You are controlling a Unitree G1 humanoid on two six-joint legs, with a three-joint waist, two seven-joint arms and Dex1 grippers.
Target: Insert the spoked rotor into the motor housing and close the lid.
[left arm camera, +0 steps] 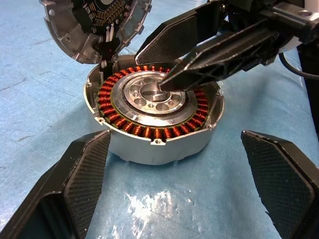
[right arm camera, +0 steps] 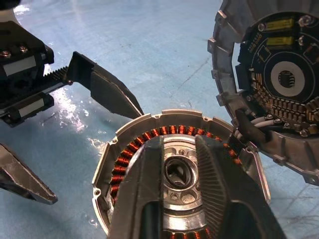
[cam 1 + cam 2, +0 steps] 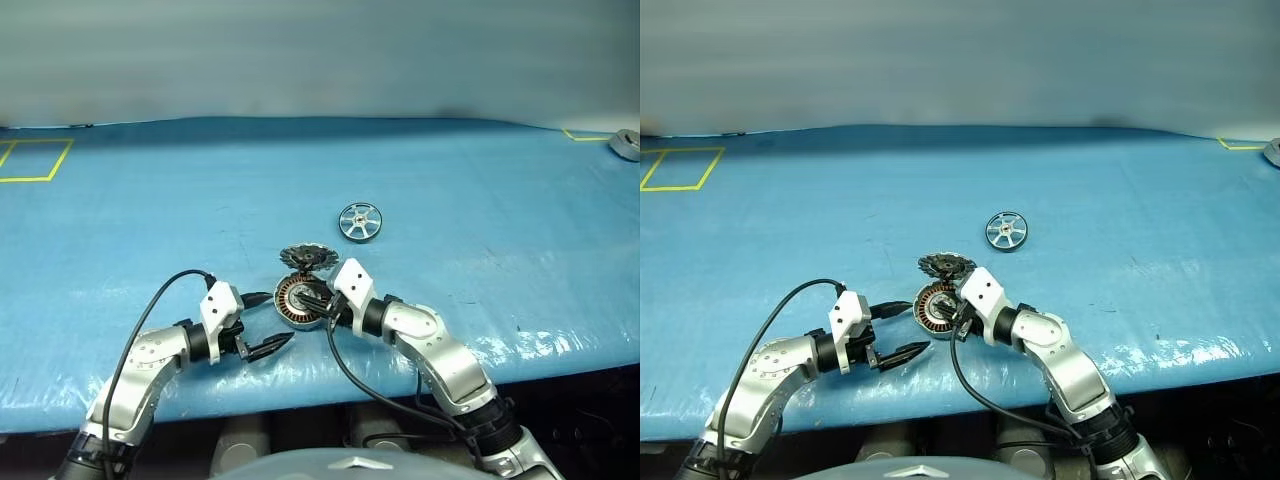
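The spoked rotor [image 3: 360,221] lies flat on the blue surface [image 3: 150,230], by itself, well apart from the rest and farther from the robot than the motor housing [image 3: 298,301]. No gripper touches it.

The motor housing sits open side up near the surface's near edge – its ring of copper-orange windings [image 1: 130,128] circles a silver centre [image 1: 152,97] with a round bore. The lid [image 3: 307,259] is swung open, joined to the housing's far edge and standing tilted up from it, so that its dark inner face with its circuit parts and pale segmented rim shows in the right wrist view [image 2: 279,79].

The right gripper [image 2: 187,186] reaches over the housing from the robot's right, its two black fingers drawn close together with a narrow gap between them, their tips over the silver centre. In the left wrist view one fingertip [image 1: 172,82] comes down at the edge of the bore; whether it presses on the metal I cannot tell. It grasps nothing.

The left gripper [image 3: 262,322] hangs just to the left of the housing, released – its fingers [image 1: 82,174] spread wide apart, one on either side of the housing's near wall and clear of it, holding nothing
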